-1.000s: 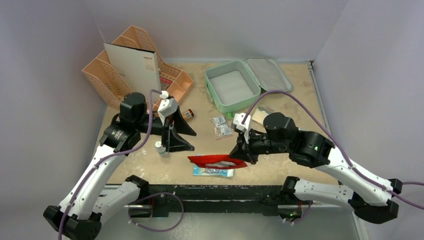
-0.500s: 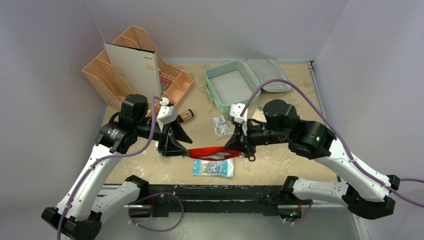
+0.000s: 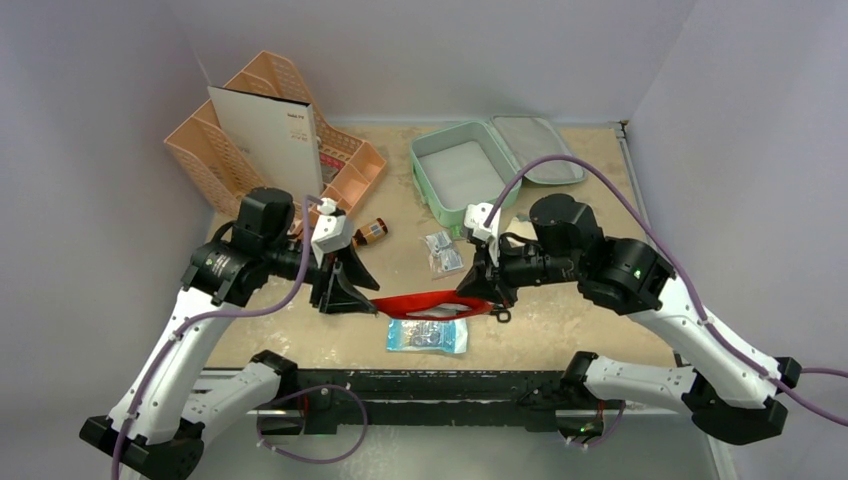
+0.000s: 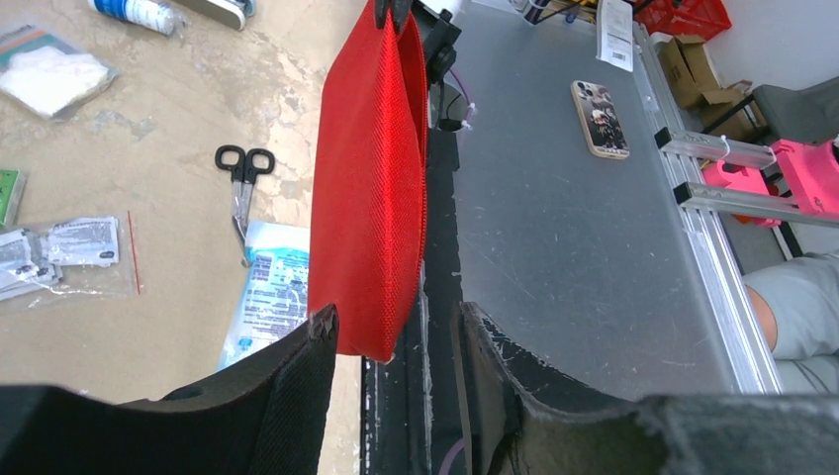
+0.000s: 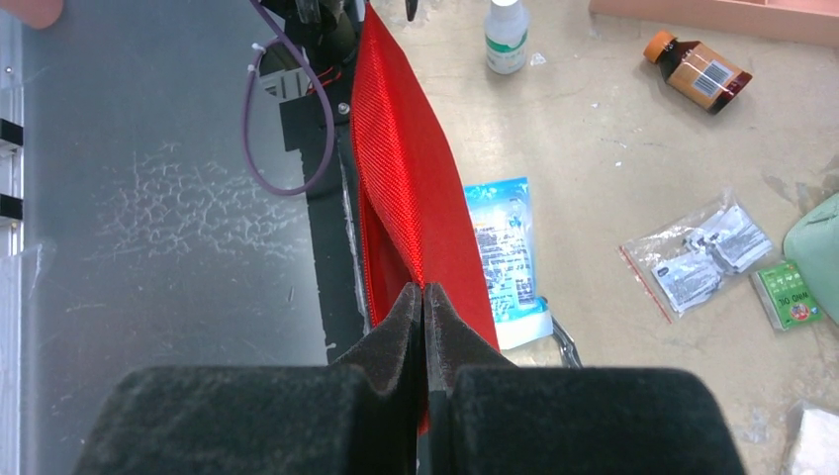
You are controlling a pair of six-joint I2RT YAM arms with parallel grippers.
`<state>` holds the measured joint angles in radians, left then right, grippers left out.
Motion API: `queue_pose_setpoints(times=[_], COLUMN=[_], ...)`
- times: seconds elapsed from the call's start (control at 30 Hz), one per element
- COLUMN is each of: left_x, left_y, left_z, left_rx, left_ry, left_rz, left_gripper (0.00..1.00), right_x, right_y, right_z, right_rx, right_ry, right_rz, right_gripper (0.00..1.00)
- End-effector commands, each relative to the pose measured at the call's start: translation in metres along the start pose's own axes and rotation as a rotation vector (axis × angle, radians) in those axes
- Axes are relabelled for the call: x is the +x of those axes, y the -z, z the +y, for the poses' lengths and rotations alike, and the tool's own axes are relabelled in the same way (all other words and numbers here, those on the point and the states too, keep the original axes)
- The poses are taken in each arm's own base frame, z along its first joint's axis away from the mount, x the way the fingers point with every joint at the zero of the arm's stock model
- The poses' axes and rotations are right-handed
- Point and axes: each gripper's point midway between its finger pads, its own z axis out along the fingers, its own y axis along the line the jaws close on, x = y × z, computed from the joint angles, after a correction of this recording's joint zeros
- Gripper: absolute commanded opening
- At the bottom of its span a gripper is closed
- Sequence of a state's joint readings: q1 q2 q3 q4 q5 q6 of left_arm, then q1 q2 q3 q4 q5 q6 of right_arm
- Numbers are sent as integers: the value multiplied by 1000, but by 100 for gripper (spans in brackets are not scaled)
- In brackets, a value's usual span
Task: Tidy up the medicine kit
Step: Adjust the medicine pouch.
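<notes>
Right tool point(image 3: 478, 297) point(image 5: 423, 297): pads pressed together on one edge of the red pouch point(image 3: 430, 302) point(image 5: 411, 188), which hangs raised above the tabletop point(image 3: 600, 200) between the two arms.

Left tool point(image 3: 365, 300) point(image 4: 396, 315): jaws partly apart, straddling the opposite end of the pouch point(image 4: 371, 178). A gap shows on one side, so there is no clamp.

Medicine kit point(image 3: 465, 175): at the far side of the tabletop, lid laid open to the right, well apart from both tools.

A blue-and-white packet point(image 3: 428, 336) lies under the pouch. A peach organizer point(image 3: 250, 130) stands far left.
</notes>
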<state>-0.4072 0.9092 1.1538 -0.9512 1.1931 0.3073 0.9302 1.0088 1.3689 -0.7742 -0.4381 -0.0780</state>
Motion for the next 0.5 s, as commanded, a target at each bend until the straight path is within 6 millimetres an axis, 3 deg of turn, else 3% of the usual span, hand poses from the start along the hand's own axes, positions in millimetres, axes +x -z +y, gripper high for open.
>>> queue_pose_setpoints(times=[0.0, 0.27, 0.47], left_x=[-2, -8, -1], left_y=[2, 2, 0], left_z=[-5, 0, 9], left_rx=[1, -20, -37], left_ry=[-63, -107, -90], left_rz=[-3, -22, 8], left_gripper=[46, 46, 45], right_x=[-14, -17, -21], right_y=[7, 4, 3], right_z=[5, 6, 6], right_rx=[-21, -46, -52], right_ry=[19, 12, 10], right_rz=[-46, -57, -72], right_gripper=[0, 0, 0])
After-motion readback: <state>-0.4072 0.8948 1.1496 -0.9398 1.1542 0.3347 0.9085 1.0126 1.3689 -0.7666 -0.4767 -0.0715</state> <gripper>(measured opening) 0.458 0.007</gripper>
